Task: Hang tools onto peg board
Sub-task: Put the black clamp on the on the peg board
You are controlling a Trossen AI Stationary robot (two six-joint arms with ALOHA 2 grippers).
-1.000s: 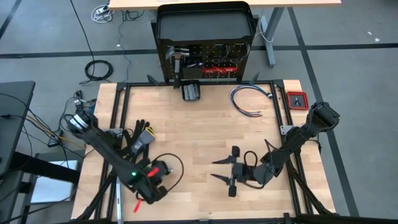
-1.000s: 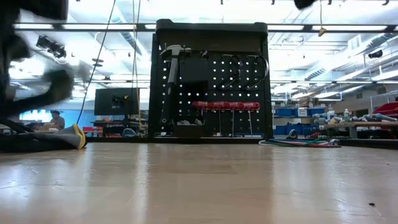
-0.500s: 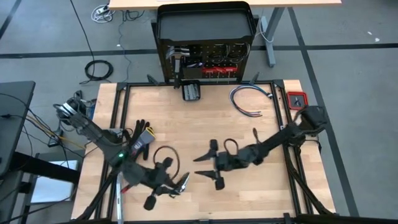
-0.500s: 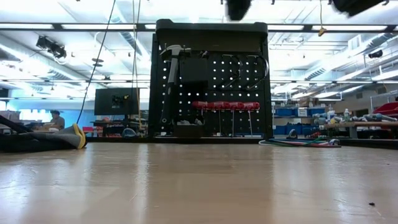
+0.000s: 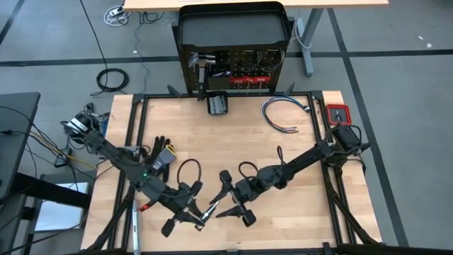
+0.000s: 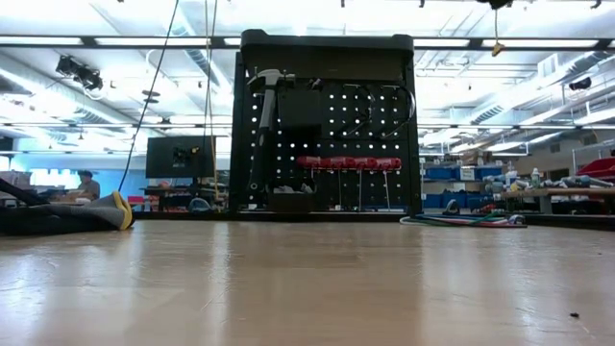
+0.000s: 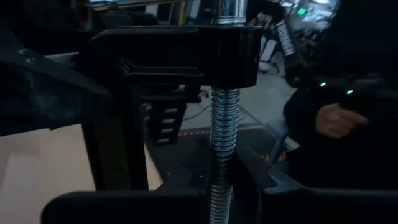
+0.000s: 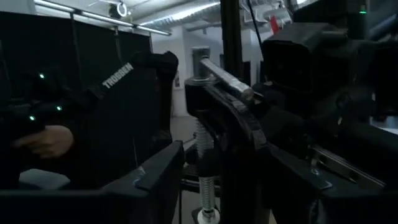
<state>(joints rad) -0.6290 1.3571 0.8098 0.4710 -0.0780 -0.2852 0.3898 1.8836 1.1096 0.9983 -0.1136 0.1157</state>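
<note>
A dark C-clamp (image 5: 209,210) is held above the table's near middle by my left gripper (image 5: 197,214), which is shut on it. Its frame (image 7: 168,56) and threaded screw (image 7: 224,124) fill the left wrist view. My right gripper (image 5: 219,205) faces it from the right, open. Its fingers (image 8: 155,180) stand on either side of the clamp's frame (image 8: 233,130) without touching it. The peg board (image 6: 327,135) stands at the far edge. A hammer (image 6: 266,96) and red-handled drivers (image 6: 346,162) hang on it. My left gripper pinches the C-clamp between its two fingers, which lie level and point toward the table's right. The threaded screw (image 7: 222,180) runs down between the fingers. The place of contact is below the wrist picture's edge. The clamp sticks out beyond the fingertips, lifted clear of the table.
A black glove (image 5: 157,157) lies at the table's left beside my left arm. A bundle of cables (image 5: 283,113) and a small red box (image 5: 338,113) lie at the far right. A small black box (image 5: 217,104) sits in front of the peg board.
My left gripper has risen from the table's near left and tipped from pointing down to level. It has carried the clamp toward the table's right. My right gripper has travelled toward the table's left, up to the clamp, with its fingers still apart.
</note>
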